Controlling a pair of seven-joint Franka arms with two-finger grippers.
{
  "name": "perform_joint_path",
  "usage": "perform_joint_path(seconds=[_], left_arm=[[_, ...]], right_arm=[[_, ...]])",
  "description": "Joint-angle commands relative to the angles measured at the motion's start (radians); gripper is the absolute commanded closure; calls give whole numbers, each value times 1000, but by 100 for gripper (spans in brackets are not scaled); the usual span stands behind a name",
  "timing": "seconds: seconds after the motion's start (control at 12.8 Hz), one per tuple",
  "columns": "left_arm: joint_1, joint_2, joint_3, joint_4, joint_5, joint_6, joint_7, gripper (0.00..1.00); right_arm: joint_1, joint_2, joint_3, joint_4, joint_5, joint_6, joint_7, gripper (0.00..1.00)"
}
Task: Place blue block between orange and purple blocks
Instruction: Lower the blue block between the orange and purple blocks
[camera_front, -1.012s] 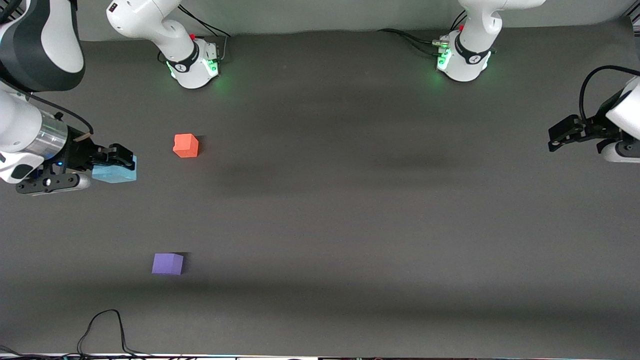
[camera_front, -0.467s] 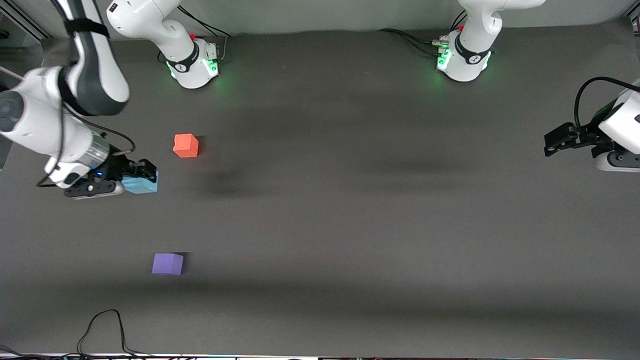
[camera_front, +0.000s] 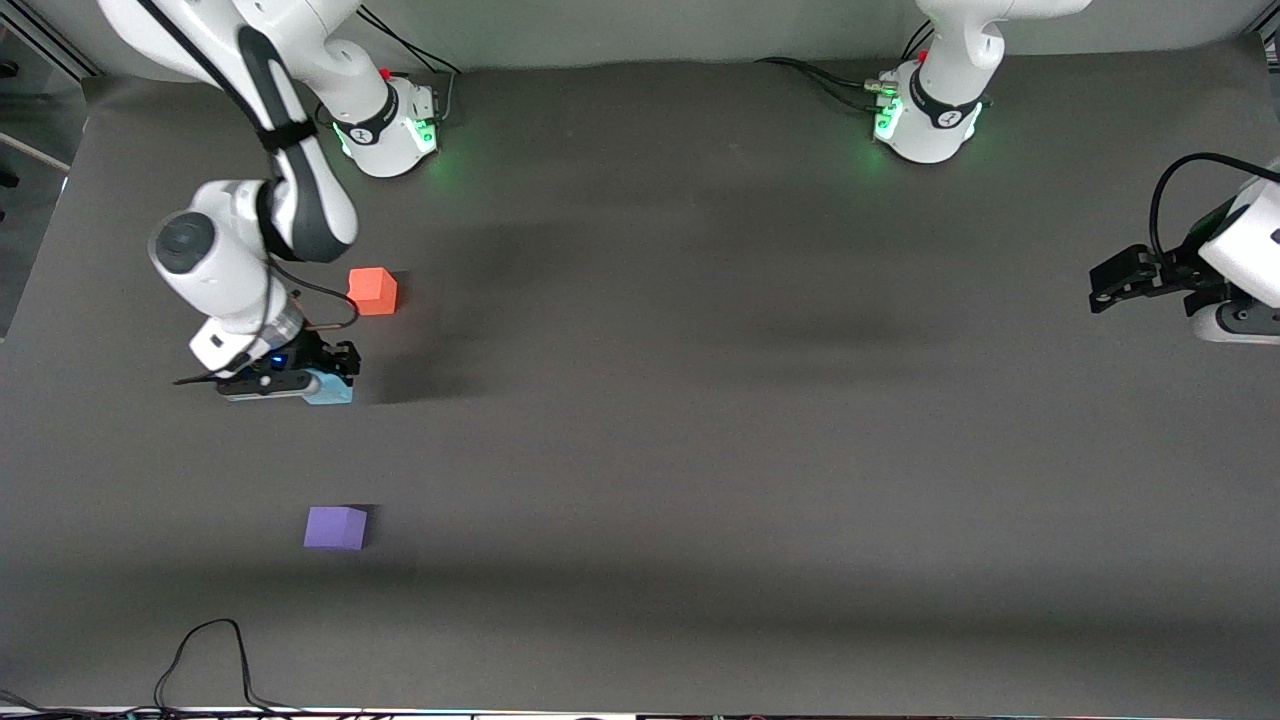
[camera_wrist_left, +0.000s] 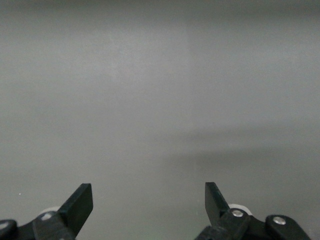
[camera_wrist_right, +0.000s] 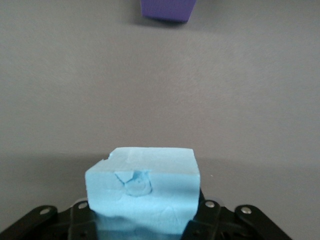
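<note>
My right gripper (camera_front: 335, 378) is shut on the light sky-blue block (camera_front: 331, 391) and holds it over the mat between the orange-red block (camera_front: 372, 291) and the violet-purple block (camera_front: 335, 527), closer to the orange one. In the right wrist view the blue block (camera_wrist_right: 143, 191) sits between the jaws, with the purple block (camera_wrist_right: 166, 10) further off. My left gripper (camera_front: 1103, 283) waits open and empty over the left arm's end of the table; its fingertips (camera_wrist_left: 80, 202) show only bare mat.
The dark grey mat (camera_front: 700, 400) covers the table. Both arm bases (camera_front: 390, 120) stand along the edge farthest from the front camera. A black cable (camera_front: 205, 655) loops at the mat's edge nearest the front camera.
My right gripper has carried the blue block from the right arm's end of the table in toward the gap between the orange and purple blocks. The left gripper has barely shifted.
</note>
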Motion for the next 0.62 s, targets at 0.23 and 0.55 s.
perform_joint_path(seconds=[0.23,0.55], left_arm=[[0,-7,-1,4,-1,6,-2,0],[0,-7,-1,4,-1,15,-2,0]], right_arm=[[6,236,29,90,680,-7,-618,100],[-13,320,29,144,802,-69,-735,100]])
